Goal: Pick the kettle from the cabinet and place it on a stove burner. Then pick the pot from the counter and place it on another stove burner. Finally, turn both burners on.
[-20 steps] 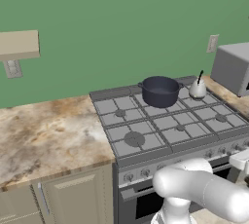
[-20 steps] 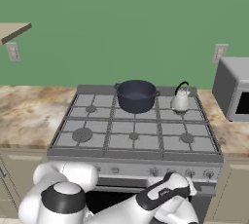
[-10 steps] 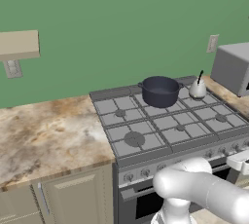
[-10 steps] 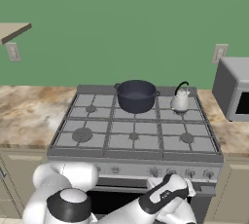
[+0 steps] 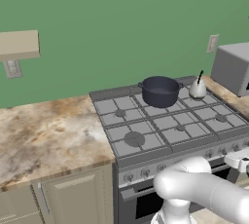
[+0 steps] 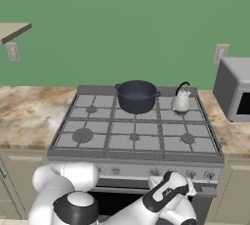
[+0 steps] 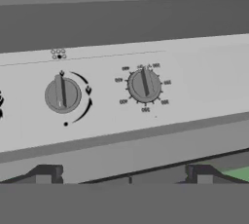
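The pot (image 6: 136,96) is dark navy-grey; the kettle (image 6: 180,101) is silver-grey with a black handle. The range (image 6: 135,136) is grey, its knobs (image 7: 62,94) grey with black markings. The table (image 5: 46,135) is beige-brown marbled. The wall (image 5: 107,33) is green, the microwave (image 6: 237,89) grey.

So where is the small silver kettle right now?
The small silver-grey kettle sits on the grey range's back-right burner, just right of the dark navy pot, in both base views.

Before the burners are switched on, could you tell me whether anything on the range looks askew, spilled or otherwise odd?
Nothing stands out. The pot and the kettle stand upright on separate back burners of the range, nothing is spilled, and the open gripper faces two control knobs on the front panel.
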Controlling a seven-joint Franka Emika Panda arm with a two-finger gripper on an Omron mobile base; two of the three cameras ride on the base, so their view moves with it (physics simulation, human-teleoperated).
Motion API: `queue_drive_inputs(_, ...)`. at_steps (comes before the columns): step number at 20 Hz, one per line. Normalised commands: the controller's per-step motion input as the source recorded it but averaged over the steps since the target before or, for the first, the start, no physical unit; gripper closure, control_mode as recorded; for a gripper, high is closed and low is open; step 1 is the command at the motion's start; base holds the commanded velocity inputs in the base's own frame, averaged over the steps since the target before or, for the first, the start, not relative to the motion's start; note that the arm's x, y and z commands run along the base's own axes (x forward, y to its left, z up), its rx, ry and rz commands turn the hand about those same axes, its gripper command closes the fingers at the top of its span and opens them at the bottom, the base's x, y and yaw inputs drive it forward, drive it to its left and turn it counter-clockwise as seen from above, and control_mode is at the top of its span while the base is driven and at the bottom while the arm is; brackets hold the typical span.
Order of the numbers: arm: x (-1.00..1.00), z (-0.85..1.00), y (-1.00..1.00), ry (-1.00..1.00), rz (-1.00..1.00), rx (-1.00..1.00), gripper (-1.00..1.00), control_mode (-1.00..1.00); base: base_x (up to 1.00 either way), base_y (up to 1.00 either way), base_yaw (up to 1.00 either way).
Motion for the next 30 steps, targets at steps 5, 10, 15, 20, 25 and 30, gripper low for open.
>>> queue_drive_inputs(5,0.10,-0.17,-0.10,0.00,0.00,0.02,-1.00,-1.00,0.00,0.00,0.00)
queue_drive_inputs(10,0.06,-0.20,-0.17,0.00,0.00,0.01,-1.00,-1.00,0.00,0.00,0.00)
queue_drive_inputs(15,0.07,-0.15,-0.09,0.00,0.00,0.01,-1.00,-1.00,0.00,0.00,0.00)
queue_drive_inputs(20,0.14,-0.18,0.00,0.00,0.00,0.00,-1.00,-1.00,0.00,0.00,0.00)
queue_drive_inputs(25,0.15,-0.14,-0.01,-0.01,0.00,0.01,-1.00,-1.00,0.00,0.00,0.00)
queue_drive_inputs(30,0.12,-0.18,-0.15,-0.06,0.00,0.00,-1.00,-1.00,0.00,0.00,0.00)
